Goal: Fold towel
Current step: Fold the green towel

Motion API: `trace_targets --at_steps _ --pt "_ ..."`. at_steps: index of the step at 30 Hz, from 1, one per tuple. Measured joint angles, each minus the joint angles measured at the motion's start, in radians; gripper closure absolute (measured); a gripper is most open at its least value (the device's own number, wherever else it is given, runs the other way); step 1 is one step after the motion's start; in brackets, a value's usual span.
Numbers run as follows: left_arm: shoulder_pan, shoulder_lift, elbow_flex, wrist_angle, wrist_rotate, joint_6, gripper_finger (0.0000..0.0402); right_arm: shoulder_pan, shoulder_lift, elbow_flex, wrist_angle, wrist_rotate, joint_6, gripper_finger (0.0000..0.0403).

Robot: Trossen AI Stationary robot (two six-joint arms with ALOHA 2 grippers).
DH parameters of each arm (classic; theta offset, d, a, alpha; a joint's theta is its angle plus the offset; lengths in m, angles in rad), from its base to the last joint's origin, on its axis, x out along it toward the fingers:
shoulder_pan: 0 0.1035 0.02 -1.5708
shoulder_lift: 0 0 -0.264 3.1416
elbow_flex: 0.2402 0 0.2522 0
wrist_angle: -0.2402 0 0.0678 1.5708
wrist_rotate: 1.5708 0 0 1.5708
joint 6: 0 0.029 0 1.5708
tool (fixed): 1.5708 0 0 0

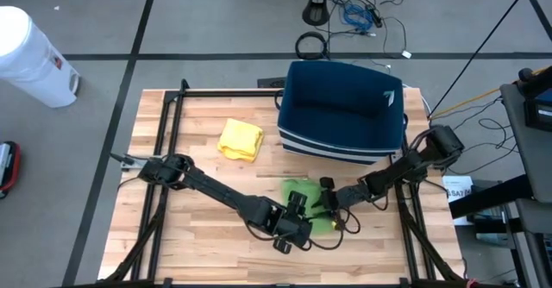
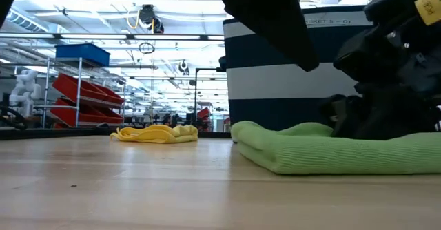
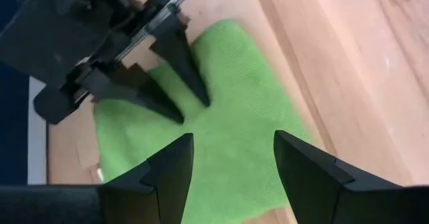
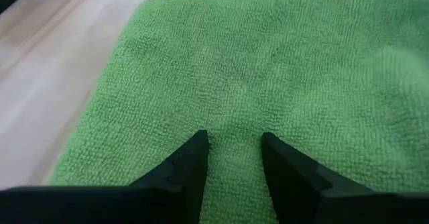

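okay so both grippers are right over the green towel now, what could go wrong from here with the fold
1. Both grippers work close together over the green towel: the right gripper shows just ahead of the left gripper, so the fingers could collide.
2. The right gripper's open fingertips rest on the flat cloth, away from an edge; closing there may pinch up only the top layer and bunch the fold.
3. The blue bin stands just behind, so a wide lift could clip it.

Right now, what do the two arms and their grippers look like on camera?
Both arms are dark, slim and jointed. The left gripper has two black, wedge-shaped fingers; the right gripper has narrower tapered black ones. A thin black cable loops near the grippers in the high view. The low view shows a yellow label.
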Motion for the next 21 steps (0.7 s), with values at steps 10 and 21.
trace_targets --at_steps 10,21 --pt "0.0 0.0 0.0 -0.002 0.0 0.001 0.0188 0.088 -0.251 -0.006 -0.384 -0.029 0.089 0.0271" --pt "0.0 0.0 -0.001 -0.002 0.0 0.001 0.0188 0.193 -0.495 -0.001 -0.913 -0.115 0.382 0.0271"
